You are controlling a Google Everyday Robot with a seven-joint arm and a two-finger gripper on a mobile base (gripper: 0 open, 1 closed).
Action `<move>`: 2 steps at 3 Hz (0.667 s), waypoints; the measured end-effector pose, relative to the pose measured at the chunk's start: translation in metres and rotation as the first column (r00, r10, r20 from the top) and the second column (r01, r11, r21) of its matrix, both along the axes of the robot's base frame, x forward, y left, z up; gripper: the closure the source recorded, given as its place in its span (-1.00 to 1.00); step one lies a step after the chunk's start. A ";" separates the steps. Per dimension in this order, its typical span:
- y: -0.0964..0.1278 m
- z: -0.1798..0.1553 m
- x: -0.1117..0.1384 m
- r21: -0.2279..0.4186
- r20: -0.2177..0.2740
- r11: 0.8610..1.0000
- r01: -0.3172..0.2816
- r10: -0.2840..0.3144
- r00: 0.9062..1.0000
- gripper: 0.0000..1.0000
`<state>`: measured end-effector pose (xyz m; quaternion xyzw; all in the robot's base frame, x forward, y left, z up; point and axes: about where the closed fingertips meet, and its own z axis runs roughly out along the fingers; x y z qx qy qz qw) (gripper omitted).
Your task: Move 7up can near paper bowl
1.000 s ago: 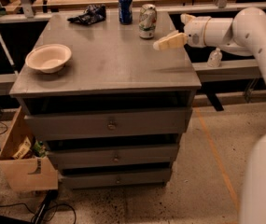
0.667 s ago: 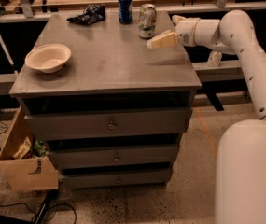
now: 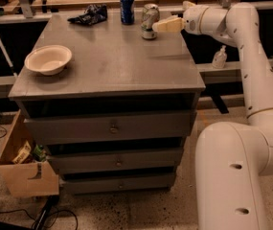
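Note:
The 7up can (image 3: 149, 21), whitish-silver with green markings, stands upright at the back of the grey cabinet top (image 3: 117, 61), right of centre. My gripper (image 3: 170, 16) is at the can's right side, just short of it, pointing left. Its cream fingers (image 3: 168, 24) are spread apart and hold nothing. The paper bowl (image 3: 48, 59), shallow and cream-white, sits near the left edge of the top, well away from the can.
A dark blue can (image 3: 127, 7) stands just left of the 7up can. A dark crumpled cloth (image 3: 91, 14) lies at the back left. A small pump bottle (image 3: 218, 57) stands on a ledge to the right. A cardboard box (image 3: 23, 169) sits on the floor at the left.
My gripper has moved mainly toward the back of the top and closed in on the 7up can. The can and bowl have not moved.

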<state>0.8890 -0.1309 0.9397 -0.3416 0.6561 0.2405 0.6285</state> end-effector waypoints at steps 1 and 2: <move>0.008 0.029 0.013 0.046 0.020 0.998 0.045 -0.046 0.999 -1.00; 0.024 0.034 0.026 0.074 -0.022 0.994 0.085 -0.084 0.996 -1.00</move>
